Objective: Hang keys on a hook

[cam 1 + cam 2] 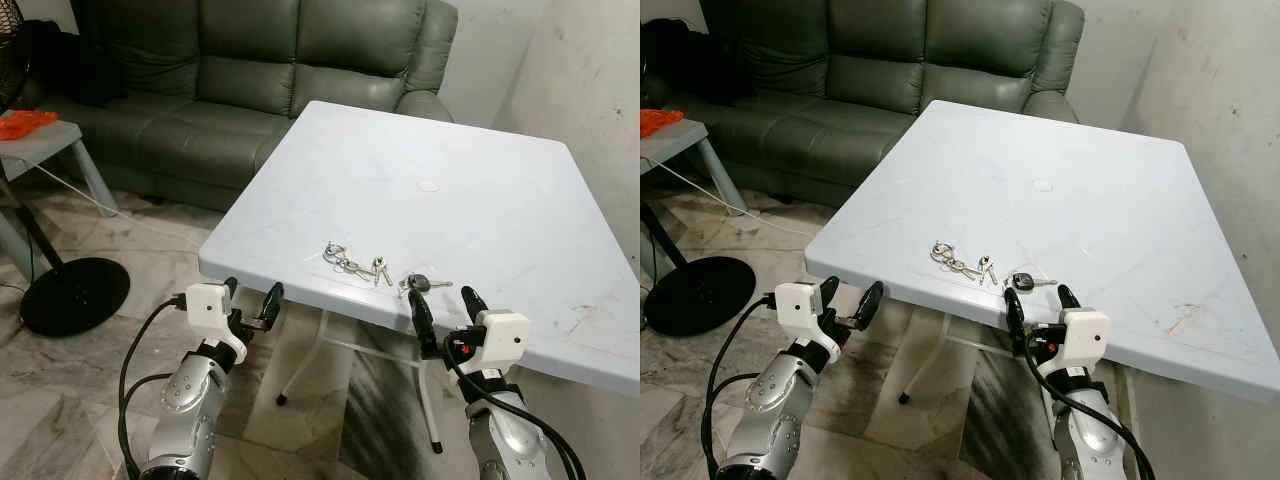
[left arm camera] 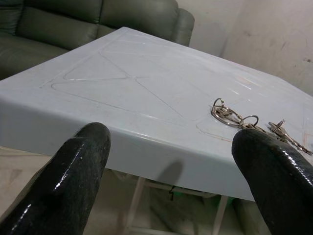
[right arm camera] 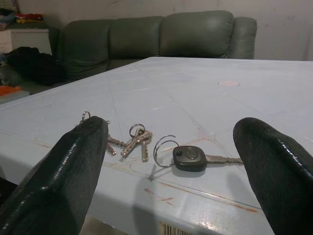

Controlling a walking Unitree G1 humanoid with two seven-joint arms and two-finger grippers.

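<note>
A bunch of silver keys on rings (image 1: pixel 352 265) lies near the front edge of the pale blue table (image 1: pixel 480 190). Just right of it lies a black-headed key on its own ring (image 1: pixel 418 283); the right wrist view shows both, the black-headed key (image 3: pixel 191 158) and the silver keys (image 3: pixel 137 139). My right gripper (image 1: pixel 445 308) is open, just above and in front of the table edge, facing the black key. My left gripper (image 1: pixel 250 302) is open too, in front of the table's front left corner, with the silver keys (image 2: pixel 230 115) off to its right.
A green sofa (image 1: pixel 250 70) stands behind the table. A fan's black round base (image 1: pixel 75 293) sits on the marble floor at left, beside a small table holding something orange (image 1: pixel 25 123). A wall (image 1: pixel 590 70) runs close along the table's right side. A small white disc (image 1: pixel 428 185) lies mid-table.
</note>
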